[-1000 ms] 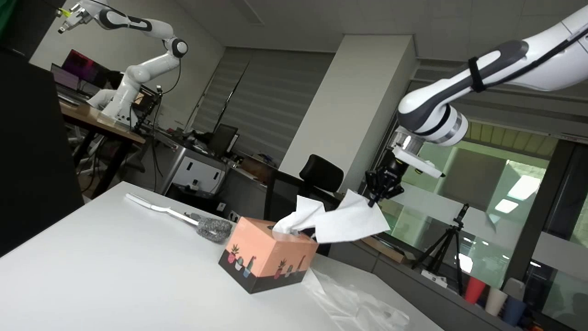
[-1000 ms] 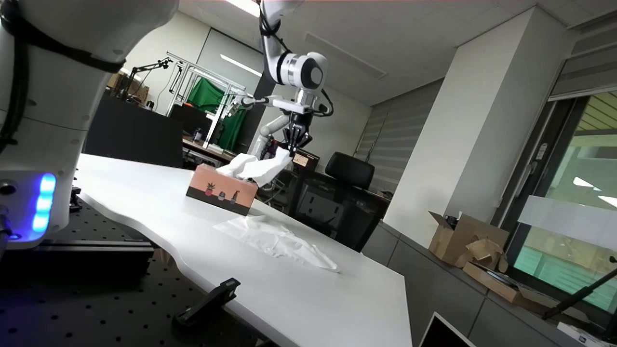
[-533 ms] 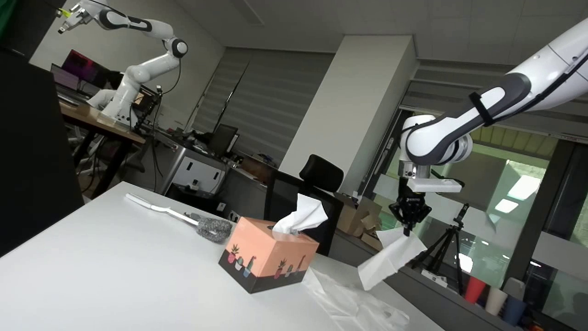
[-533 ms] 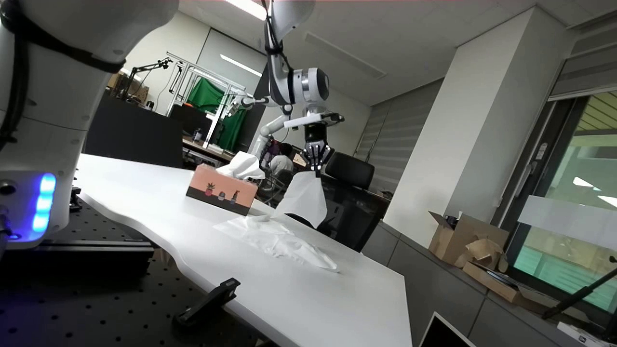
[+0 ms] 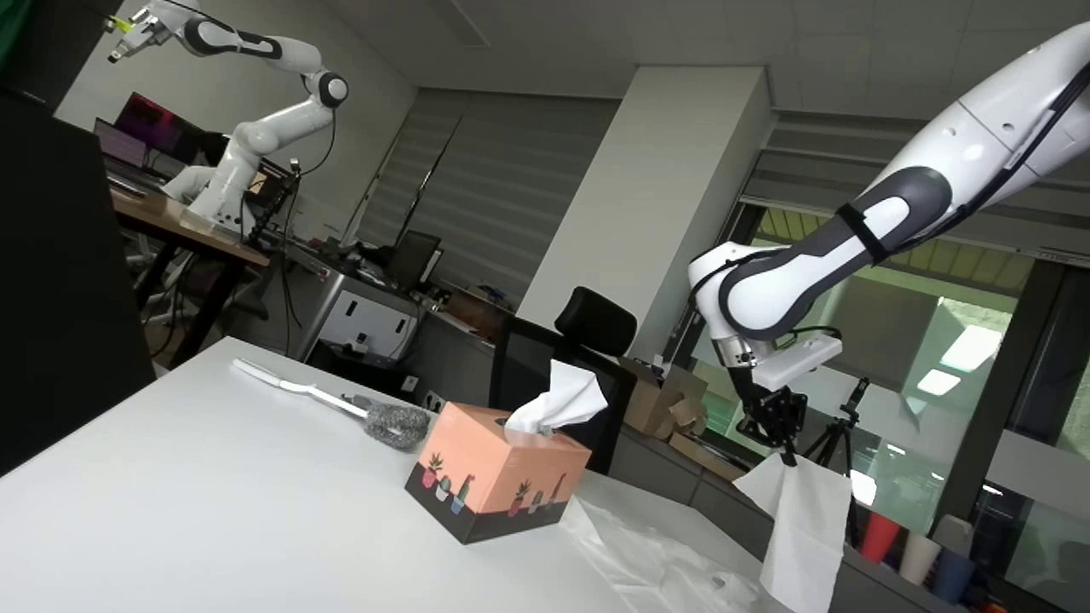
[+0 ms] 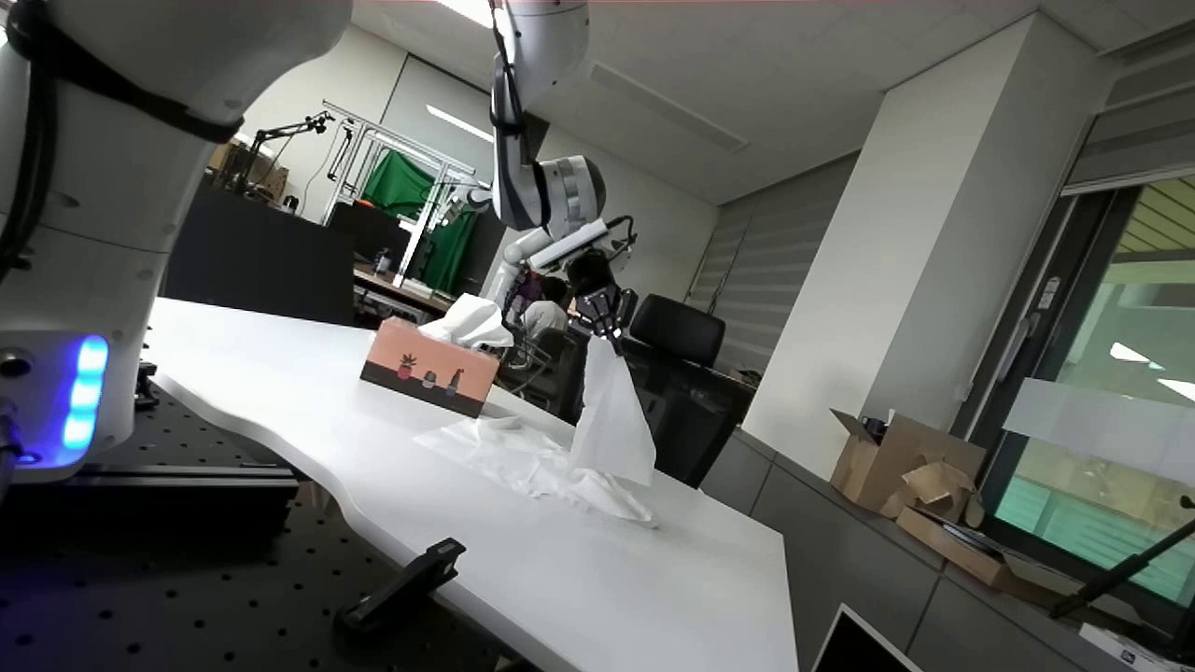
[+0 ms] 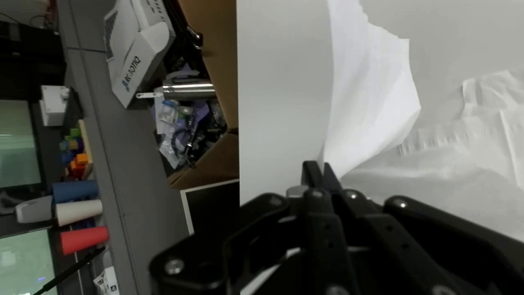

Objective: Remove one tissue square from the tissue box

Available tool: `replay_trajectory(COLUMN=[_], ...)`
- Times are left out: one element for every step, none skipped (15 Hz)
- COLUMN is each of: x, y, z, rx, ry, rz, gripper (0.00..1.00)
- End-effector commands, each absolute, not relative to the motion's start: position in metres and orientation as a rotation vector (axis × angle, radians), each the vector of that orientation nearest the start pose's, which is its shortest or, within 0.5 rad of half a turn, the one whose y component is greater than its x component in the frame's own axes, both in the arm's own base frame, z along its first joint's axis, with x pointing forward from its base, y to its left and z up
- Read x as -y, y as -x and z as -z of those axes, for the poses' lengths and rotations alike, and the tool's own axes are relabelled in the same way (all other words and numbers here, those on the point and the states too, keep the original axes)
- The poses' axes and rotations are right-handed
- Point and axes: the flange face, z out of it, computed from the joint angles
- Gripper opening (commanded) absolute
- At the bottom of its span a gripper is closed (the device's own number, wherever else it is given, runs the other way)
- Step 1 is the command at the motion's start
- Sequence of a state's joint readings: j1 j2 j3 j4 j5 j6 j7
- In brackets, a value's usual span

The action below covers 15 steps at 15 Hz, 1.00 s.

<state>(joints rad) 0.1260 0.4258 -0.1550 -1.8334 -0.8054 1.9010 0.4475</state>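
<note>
The tissue box [image 5: 494,477], peach with a dark base and cactus prints, stands on the white table in both exterior views, here too [image 6: 429,369]. Another white tissue [image 5: 562,400] pokes up from its slot. My gripper [image 5: 790,458] is shut on the top of a white tissue square [image 5: 805,536], tilted, and beside the box, apart from it. The pulled tissue [image 6: 611,415] hangs down freely over the table side, its lower end near the crumpled plastic. In the wrist view the gripper's fingertips [image 7: 321,172] pinch the tissue [image 7: 372,94]. The box is out of the wrist view.
A crumpled clear plastic sheet [image 6: 532,462] lies on the white table [image 6: 709,579] beside the box. A grey-headed brush [image 5: 396,424] lies behind the box. A black chair [image 6: 686,327] stands at the table's edge. A black clamp [image 6: 401,588] sits at the near edge.
The held tissue has come away from the box and the tissue left in it. My gripper has moved away from the box, lower, and tilted. The box has not moved.
</note>
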Motion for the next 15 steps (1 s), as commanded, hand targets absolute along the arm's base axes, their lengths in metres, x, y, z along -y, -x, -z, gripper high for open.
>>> replay_trajectory(x=[0.032, 0.020, 0.005, -0.008, -0.022, -0.034, -0.046, -0.056, -0.065, -0.074, -0.081, -0.088, -0.091, -0.095, -0.097], y=[-0.630, -0.635, -0.641, -0.646, -0.650, -0.653, -0.656, -0.658, -0.660, -0.661, -0.662, -0.664, -0.666, -0.668, -0.670], z=[-0.284, -0.277, -0.268, -0.260, -0.248, -0.238, -0.227, -0.216, -0.209, -0.204, -0.198, -0.197, -0.195, -0.195, -0.197], rx=[-0.063, -0.118, -0.147, -0.169, -0.180, -0.186, -0.184, -0.164, -0.120, -0.102, -0.080, -0.058, -0.030, 0.007, 0.038], ry=[-2.147, -2.105, -2.096, -2.092, -2.105, -2.117, -2.139, -2.190, -2.248, -2.313, -2.366, -2.421, -2.473, -2.521, -2.556], rz=[0.284, 0.254, 0.186, 0.139, 0.100, 0.071, 0.041, 0.020, 0.004, 0.005, 0.004, 0.015, 0.020, 0.018, 0.014], gripper=[0.00, 0.00, 0.00, 0.00, 0.00, 0.00, 0.00, 0.00, 0.26, 0.28, 0.33, 0.40, 0.47, 0.54, 0.59])
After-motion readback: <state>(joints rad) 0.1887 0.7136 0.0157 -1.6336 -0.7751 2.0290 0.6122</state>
